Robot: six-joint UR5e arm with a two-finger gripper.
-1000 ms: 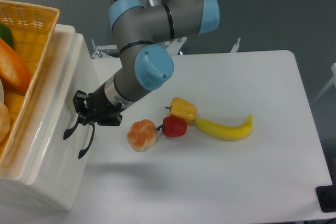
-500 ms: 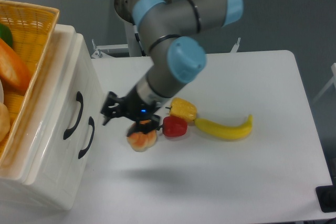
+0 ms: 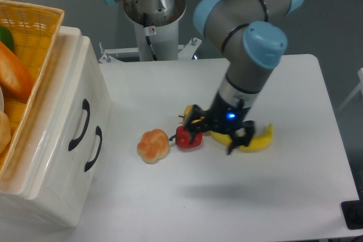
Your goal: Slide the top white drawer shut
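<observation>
Two white drawer fronts sit in the cabinet at left, each with one black handle; the top white drawer (image 3: 74, 114) sits flush with the lower drawer (image 3: 93, 160). One yellow wicker basket (image 3: 42, 32) rests on top, cut off by the frame edge. Four food items lie on the table (image 3: 283, 185): one bun (image 3: 153, 145), one red pepper (image 3: 188, 138), one yellow pepper (image 3: 191, 113) partly hidden, one banana (image 3: 258, 140) partly hidden. The gripper (image 3: 218, 135) hangs over the peppers and banana with fingers spread, holding nothing. It has moved right, away from the cabinet.
</observation>
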